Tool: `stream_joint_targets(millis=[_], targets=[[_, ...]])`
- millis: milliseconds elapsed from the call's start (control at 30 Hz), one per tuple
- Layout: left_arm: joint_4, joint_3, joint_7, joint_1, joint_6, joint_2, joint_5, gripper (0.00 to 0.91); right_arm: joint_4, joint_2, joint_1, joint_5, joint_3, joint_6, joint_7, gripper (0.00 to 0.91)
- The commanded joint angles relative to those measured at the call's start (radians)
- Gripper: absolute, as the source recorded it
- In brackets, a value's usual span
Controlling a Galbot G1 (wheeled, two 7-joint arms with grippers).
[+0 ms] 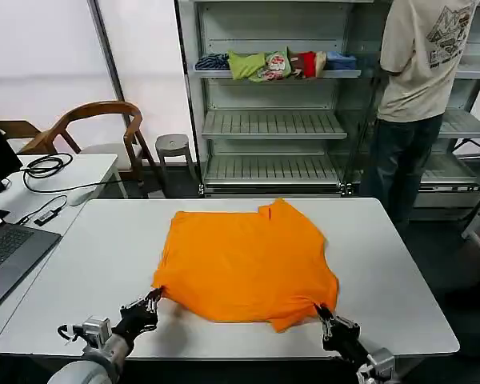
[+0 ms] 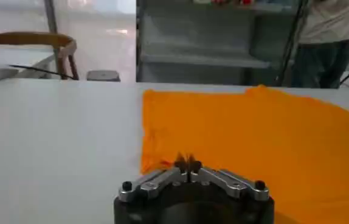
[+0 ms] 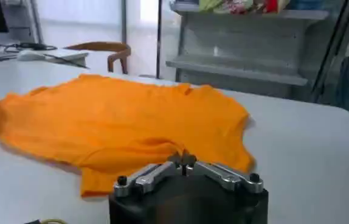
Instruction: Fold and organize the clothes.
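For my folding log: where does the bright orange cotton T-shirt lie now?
In the head view the bright orange cotton T-shirt lies mid-table, its near edge between the left gripper and right gripper.

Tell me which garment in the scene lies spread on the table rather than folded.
The orange T-shirt. It lies on the white table, its near corners pinched and held up by the left hand and right hand. The multicoloured garments sit folded on the shelf behind.

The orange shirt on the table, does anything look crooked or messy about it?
Yes. The orange T-shirt lies rumpled and skewed on the white table, its near corners pinched by the left claw and right claw.
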Motion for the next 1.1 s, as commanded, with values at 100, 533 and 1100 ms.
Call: stream_joint_targets(millis=[100, 533, 1100], targets=[[0.195, 0.026, 0.02, -0.219, -0.042, 0.003, -0.091, 0.02, -0.12, 0.038, 0.227, -0.014, -0.058, -0.016, 0.001, 0.0], [0.329, 0.051, 0.031, -0.293, -0.058, 0.006, -0.097, 0.02, -0.281, 0.087, 0.355, -0.077, -0.133, -0.014, -0.002, 0.0], [0.348, 0.053, 0.048, -0.293, -0.064, 0.008, -0.079, 0.02, -0.336, 0.094, 0.405, -0.082, -0.139, -0.013, 0.0, 0.0]])
